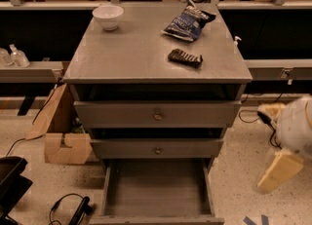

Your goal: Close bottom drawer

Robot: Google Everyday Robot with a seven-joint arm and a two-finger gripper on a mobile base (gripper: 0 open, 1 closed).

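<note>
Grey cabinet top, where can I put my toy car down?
The grey cabinet top is bare along its front left, between the white bowl and the front edge. The back right is crowded by the blue crinkled snack bag and the front right by the small dark packet. The open grey bottom drawer looks bare inside too. The gripper hangs low, right of the cabinet.

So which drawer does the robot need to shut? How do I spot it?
Find the grey three-drawer cabinet in the middle, with the robot's cream claw hanging off to its right. Below its two wider drawers sits the bottom grey drawer: lowest, narrowest, and the only one pulled far out, showing its plain tray.
</note>
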